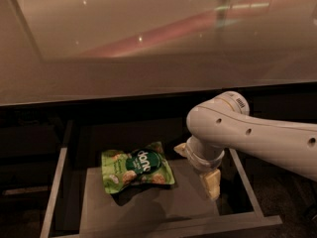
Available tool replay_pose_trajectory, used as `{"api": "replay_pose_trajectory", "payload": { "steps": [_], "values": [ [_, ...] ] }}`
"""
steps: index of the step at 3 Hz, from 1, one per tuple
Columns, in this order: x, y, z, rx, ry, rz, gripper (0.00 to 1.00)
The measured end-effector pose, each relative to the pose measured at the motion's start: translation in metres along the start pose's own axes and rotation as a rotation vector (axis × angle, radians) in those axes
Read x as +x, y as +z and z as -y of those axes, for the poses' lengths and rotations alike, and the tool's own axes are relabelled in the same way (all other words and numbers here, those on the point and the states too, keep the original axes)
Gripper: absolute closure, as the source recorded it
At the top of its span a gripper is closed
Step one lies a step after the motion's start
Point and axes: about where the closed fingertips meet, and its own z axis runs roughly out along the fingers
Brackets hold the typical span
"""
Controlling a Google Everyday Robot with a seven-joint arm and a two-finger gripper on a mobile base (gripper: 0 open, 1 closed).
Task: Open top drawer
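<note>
Camera view findings. The top drawer point(55, 192) is found pulled out below the counter top point(148, 58), filling the 6 o'clock part of the frame. Its pale metal rim is seen along the left and right sides and across the near edge at 6 o'clock. The grey inner floor is exposed. The drawer front and handle are cut off by the lower frame edge and cannot be assessed.

One green snack bag point(137, 168) is noted lying flat on the drawer floor, left of centre, with white lettering on a dark round label. A shadow is cast beneath it toward 6 o'clock.

The white arm point(257, 138) is seen entering from 3 o'clock and bending down over the right half of the drawer. The gripper point(196, 168) is positioned inside the drawer opening, at 3 o'clock of the snack bag and close to the right rim. Its two pale fingers point(212, 185) are observed spread apart, one toward 10 o'clock near the bag's upper right corner, the other toward 5 o'clock above the floor. Nothing is held between them. Contact between the near finger and the bag cannot be confirmed.

Dark cabinet fronts are recorded at 9 o'clock and 3 o'clock of the drawer.
</note>
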Motion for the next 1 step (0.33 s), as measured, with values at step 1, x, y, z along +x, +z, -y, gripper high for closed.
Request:
{"api": "replay_pose_trajectory", "payload": {
  "steps": [1],
  "values": [
    [0.0000, 0.0000, 0.0000, 0.000, 0.000, 0.000, 0.00]
  ]
}}
